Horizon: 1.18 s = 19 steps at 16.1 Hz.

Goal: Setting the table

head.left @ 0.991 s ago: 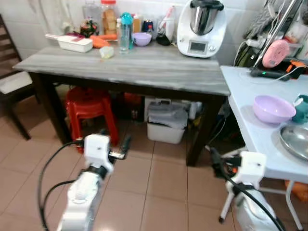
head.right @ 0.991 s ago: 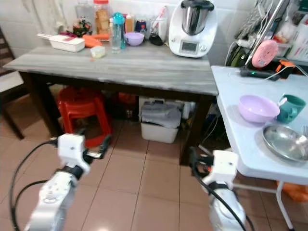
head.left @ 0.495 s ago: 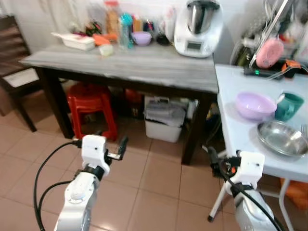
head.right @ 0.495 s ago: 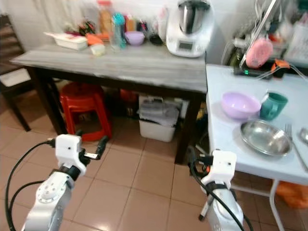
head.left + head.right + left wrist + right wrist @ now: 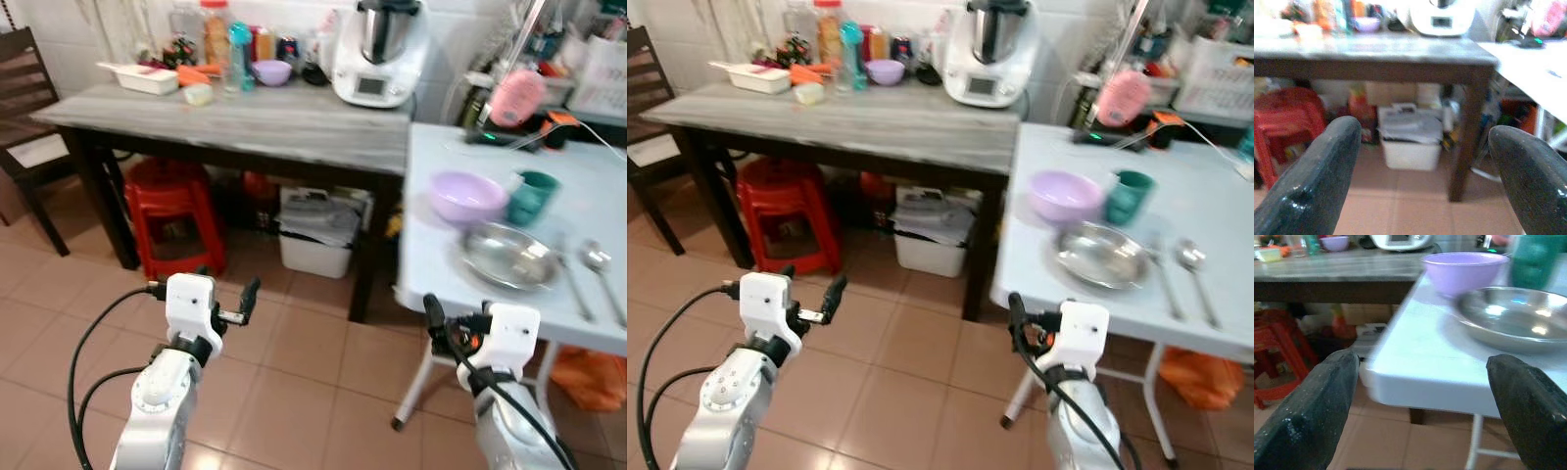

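Both hands are held at about table height over the tiled floor, empty, with their fingers spread apart. The right hand sits just in front of the near edge of the white tabletop; the left hand is well apart from it, out in front of the red stool.

Just beyond the right hand lies a steel plate, with a fork and a spoon beside it on the side away from the left hand. Past the plate stand a lilac bowl and a teal mug, close together.

Farther off, ahead of the left hand, a grey wooden tabletop carries a white kitchen machine, bottles and a small bowl along the wall. A white bin stands under it. No writing can be read anywhere.
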Available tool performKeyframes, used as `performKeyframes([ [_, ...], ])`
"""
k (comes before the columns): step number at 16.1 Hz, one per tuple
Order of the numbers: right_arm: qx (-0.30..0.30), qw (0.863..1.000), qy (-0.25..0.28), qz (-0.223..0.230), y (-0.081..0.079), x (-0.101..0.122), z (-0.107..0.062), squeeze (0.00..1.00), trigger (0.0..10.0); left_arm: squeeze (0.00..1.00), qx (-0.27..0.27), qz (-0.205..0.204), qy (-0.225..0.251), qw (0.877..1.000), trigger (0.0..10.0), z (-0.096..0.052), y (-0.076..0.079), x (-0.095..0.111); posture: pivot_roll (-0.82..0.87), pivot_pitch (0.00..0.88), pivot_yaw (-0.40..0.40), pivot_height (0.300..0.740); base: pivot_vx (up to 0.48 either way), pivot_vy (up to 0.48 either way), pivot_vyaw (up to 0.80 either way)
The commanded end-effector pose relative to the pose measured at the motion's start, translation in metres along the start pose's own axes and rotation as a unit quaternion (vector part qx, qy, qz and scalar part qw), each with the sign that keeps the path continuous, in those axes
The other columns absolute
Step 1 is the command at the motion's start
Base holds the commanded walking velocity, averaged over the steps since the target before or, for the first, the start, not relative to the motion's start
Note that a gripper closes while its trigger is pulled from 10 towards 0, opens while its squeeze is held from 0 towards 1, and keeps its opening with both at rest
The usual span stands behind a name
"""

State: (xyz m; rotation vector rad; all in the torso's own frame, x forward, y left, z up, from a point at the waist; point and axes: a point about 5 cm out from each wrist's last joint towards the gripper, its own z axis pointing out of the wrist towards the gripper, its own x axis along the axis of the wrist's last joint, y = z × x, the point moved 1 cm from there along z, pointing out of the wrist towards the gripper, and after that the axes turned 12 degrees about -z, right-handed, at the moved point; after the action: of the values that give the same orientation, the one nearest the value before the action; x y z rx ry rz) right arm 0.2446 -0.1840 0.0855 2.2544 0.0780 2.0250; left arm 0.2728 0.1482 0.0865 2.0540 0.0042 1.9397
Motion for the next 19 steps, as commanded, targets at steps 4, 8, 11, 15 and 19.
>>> performKeyframes([
  [4, -0.011, 1.000, -0.001, -0.004, 0.006, 0.002, 0.000, 0.00, 10.0, 0.00, -0.020, -0.004, 0.003, 1.000, 10.0, 0.005, 0.010, 0.003, 0.01, 0.000, -0.024, 0.740, 0.000, -0.340, 0.00],
  [8, -0.015, 1.000, 0.000, -0.007, 0.008, 0.003, 0.000, 0.00, 10.0, 0.00, -0.025, -0.008, 0.005, 1.000, 10.0, 0.005, 0.012, 0.003, 0.00, 0.000, -0.025, 0.740, 0.000, -0.238, 0.00],
  [11, -0.021, 1.000, -0.002, -0.007, 0.010, 0.002, 0.001, 0.00, 10.0, 0.00, -0.039, -0.035, 0.012, 0.999, 10.0, 0.005, 0.013, 0.006, 0.01, 0.000, -0.030, 0.740, 0.000, 0.000, 0.00],
  [15, -0.023, 1.000, -0.003, -0.008, 0.011, 0.002, 0.002, 0.00, 10.0, 0.00, -0.067, -0.045, 0.007, 0.997, 10.0, 0.004, 0.019, 0.006, 0.01, 0.000, -0.030, 0.740, 0.000, 0.000, -0.14],
  [19, -0.026, 1.000, -0.002, -0.010, 0.012, 0.003, 0.001, 0.00, 10.0, 0.00, -0.085, -0.060, 0.007, 0.994, 10.0, 0.004, 0.024, 0.007, 0.00, 0.000, -0.031, 0.740, 0.064, 0.000, -0.10],
])
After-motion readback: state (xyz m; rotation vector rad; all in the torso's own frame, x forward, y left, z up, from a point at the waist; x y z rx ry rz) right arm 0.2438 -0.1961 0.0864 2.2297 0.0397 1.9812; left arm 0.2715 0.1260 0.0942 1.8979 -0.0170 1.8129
